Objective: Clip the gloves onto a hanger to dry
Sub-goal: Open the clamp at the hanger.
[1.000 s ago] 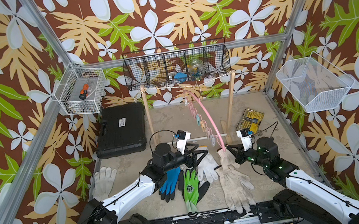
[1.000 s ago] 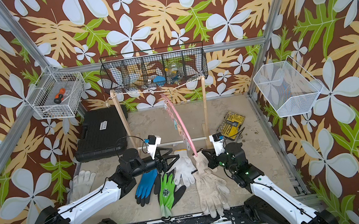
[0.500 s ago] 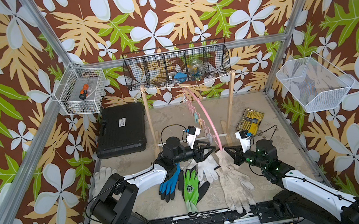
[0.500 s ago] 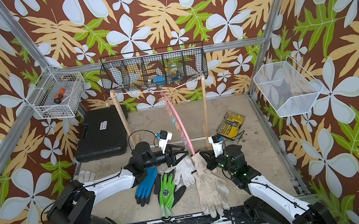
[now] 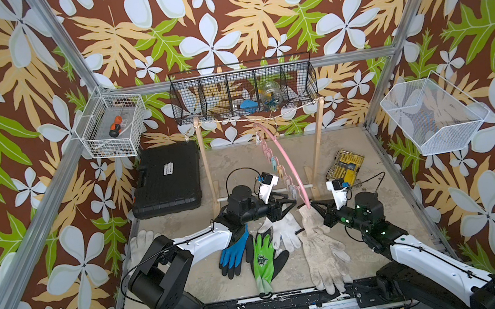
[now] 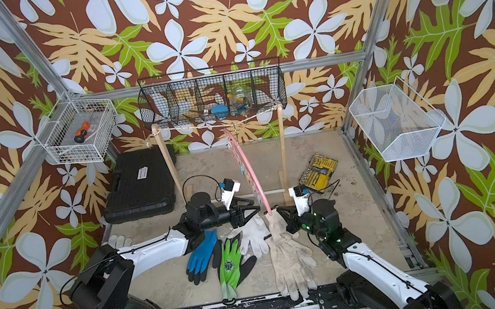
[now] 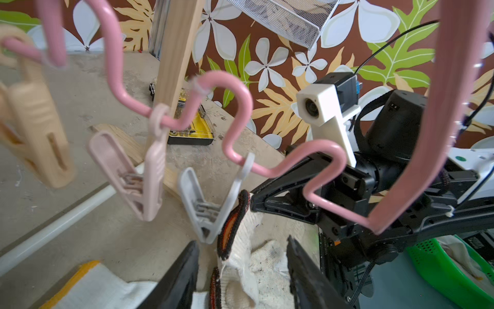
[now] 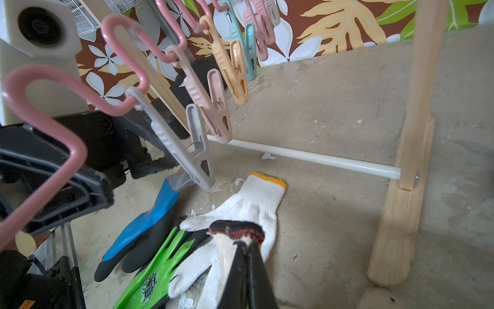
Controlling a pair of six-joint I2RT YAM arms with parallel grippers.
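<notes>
Two end effectors now meet under the low end of the hanger (image 7: 451, 107), which hangs from the string of the wooden rack (image 5: 206, 162) over the middle of the desk (image 5: 240, 160). Your right end effector (image 8: 244, 242) is pressed together on the red-and-black cuff of the dirty beige glove (image 5: 322, 251). It holds this cuff up just beside the grey clip (image 7: 195, 203), while the glove's fingers lie on the desk near the front edge.

What has changed in the last second is on the left side. The left arm has stretched forward over the blue glove (image 5: 234, 256), and the left end effector (image 5: 293, 202) has come close to the same grey clip. Its jaws are narrower than before but spread, with nothing pinched between them.

I judge that the clipping of the first glove is about to begin: the left side probably must squeeze the clip open so the cuff can enter. No glove is on the hanger yet. The blue glove, the green glove (image 5: 263, 258) and a white glove (image 5: 285, 229) wait near the front edge.
</notes>
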